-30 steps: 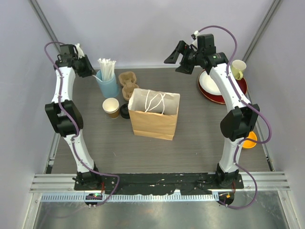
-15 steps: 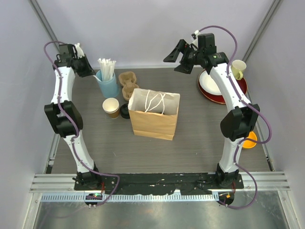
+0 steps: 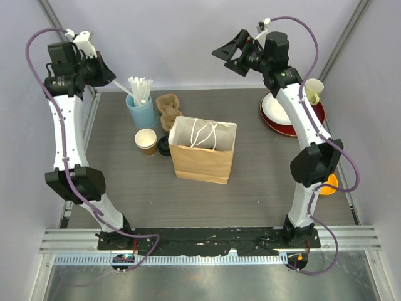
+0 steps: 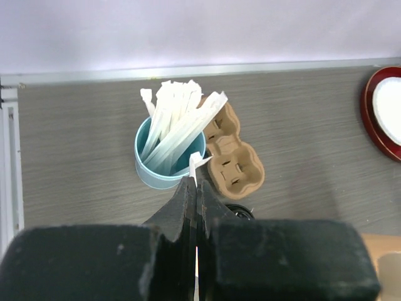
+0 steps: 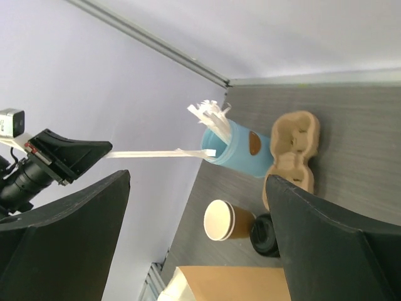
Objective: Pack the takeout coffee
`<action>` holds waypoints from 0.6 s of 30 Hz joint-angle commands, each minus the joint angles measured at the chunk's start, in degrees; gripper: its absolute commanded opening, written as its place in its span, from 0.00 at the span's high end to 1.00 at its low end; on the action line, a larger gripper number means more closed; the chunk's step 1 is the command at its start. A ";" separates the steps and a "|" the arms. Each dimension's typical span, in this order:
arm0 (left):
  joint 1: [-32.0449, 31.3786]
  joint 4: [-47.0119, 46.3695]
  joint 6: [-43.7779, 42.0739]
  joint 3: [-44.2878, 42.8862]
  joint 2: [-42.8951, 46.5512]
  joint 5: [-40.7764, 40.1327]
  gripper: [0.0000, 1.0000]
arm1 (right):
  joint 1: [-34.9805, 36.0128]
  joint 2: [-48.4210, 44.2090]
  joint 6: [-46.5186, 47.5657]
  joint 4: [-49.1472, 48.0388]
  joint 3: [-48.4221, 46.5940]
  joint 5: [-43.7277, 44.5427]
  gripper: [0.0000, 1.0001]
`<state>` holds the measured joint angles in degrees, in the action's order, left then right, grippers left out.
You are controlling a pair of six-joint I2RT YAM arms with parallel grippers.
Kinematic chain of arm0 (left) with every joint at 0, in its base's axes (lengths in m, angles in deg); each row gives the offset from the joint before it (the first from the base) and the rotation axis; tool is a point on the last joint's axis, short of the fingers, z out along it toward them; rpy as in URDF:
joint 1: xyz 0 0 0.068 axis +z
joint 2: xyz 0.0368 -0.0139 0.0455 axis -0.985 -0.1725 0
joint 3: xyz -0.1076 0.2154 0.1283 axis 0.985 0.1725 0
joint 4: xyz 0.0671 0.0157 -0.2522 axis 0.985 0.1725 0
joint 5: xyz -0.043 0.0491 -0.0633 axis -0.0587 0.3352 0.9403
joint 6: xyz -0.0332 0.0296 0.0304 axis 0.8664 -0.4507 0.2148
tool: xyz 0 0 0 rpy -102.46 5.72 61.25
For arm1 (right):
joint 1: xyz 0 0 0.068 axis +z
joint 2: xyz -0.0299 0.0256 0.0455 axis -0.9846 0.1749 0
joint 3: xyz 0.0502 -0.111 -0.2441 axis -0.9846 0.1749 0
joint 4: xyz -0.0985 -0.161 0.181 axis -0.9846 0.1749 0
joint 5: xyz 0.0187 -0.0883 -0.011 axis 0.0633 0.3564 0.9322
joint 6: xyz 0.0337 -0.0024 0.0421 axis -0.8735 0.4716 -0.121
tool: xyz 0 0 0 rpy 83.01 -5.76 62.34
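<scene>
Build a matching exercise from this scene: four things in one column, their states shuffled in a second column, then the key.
Things
1. left gripper
2. right gripper
3. brown paper cup
4. paper bag

States
A. upright, white handles folded inside
B. lidless, with a black lid on the table beside it
C. open, holding nothing
D. shut on a wrapped straw

Pairs: 1-D, 2-C, 3-B, 4-A
</scene>
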<state>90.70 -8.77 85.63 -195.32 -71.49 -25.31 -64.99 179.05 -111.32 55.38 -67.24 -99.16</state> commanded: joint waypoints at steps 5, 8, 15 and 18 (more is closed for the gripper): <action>0.18 6.29 -2.28 -9.97 4.48 3.61 1.00 | 6.93 -8.85 10.55 -8.13 -1.80 -0.15 0.04; -0.70 9.36 -5.00 -14.28 6.42 9.21 1.00 | 12.28 -7.45 20.48 -1.10 -8.04 1.35 0.06; -5.18 17.10 -8.18 -17.54 11.25 20.65 1.00 | 23.55 -4.89 40.17 7.79 -18.24 7.85 0.06; -5.97 17.29 -6.95 -18.68 12.57 22.16 1.00 | 26.53 -4.81 46.42 9.11 -18.25 9.00 0.05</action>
<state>85.52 5.42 79.34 -211.21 -61.72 -9.85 -40.86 174.11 -77.66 61.02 -83.53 -94.26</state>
